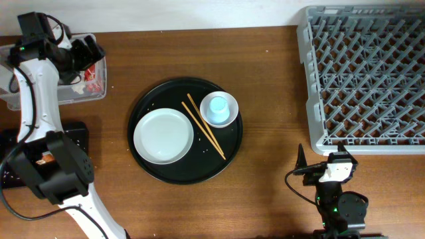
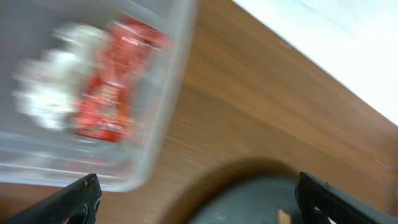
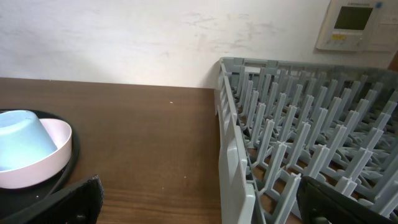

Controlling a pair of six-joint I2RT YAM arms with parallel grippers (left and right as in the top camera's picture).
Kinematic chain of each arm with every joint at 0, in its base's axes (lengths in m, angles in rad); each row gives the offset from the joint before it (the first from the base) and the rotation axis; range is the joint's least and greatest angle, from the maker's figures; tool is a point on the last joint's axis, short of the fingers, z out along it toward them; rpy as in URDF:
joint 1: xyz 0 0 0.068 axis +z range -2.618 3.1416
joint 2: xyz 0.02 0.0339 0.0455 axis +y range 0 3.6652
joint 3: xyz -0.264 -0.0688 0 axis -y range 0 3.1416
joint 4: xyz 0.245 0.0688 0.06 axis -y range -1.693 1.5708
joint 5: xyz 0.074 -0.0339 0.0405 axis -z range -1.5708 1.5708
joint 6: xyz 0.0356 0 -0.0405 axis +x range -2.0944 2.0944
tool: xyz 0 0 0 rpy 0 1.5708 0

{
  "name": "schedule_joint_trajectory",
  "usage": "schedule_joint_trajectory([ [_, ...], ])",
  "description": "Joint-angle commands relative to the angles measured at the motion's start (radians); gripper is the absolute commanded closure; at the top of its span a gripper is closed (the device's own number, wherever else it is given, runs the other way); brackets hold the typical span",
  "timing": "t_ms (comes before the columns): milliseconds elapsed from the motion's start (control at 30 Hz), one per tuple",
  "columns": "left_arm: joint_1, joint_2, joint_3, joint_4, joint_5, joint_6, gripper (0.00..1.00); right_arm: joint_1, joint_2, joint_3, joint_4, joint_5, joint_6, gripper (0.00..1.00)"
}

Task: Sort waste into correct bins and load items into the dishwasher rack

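At the upper left of the overhead view, the left claw point(image 1: 91, 52) hangs over the near-right corner of the clear tub point(image 1: 66, 98). Its fingers point(image 2: 74, 199) stand wide apart with nothing between them. In the left wrist view, which is blurred, the red wrapper point(image 2: 112, 87) lies inside the tub beside a white tissue point(image 2: 50, 87), up and to the left of the claw and clear of both fingers. Below the tub, at the left edge, a flat black tray point(image 1: 78, 127) shows partly from under the arm.

In the middle of the worktop point(image 1: 272, 99) sits a round black tray point(image 1: 147, 101). It carries the white plate point(image 1: 163, 136) on its left side and the blue cup point(image 1: 218, 109) at its upper right, with two chopsticks point(image 1: 204, 127) lying slantwise between them.

At the upper right stands the grey rack point(image 1: 365, 73), its pegs bare. Just below its lower left corner waits the right claw point(image 3: 202, 205), fingers spread wide and gripping nothing. In its wrist view the rack rises just to the right, and the cup and plate lie off to the left, well apart from the claw.
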Motion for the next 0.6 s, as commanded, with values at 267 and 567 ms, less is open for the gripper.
schedule_joint_trajectory([
  [267,-0.121,-0.185,0.001,-0.296,0.099,-0.006,0.01,0.006,-0.006,-0.006,-0.005,0.009,0.007,0.02],
  [567,-0.464,-0.233,0.001,-0.434,-0.182,-0.021,0.01,0.006,-0.006,-0.006,-0.005,0.009,0.007,0.02],
])
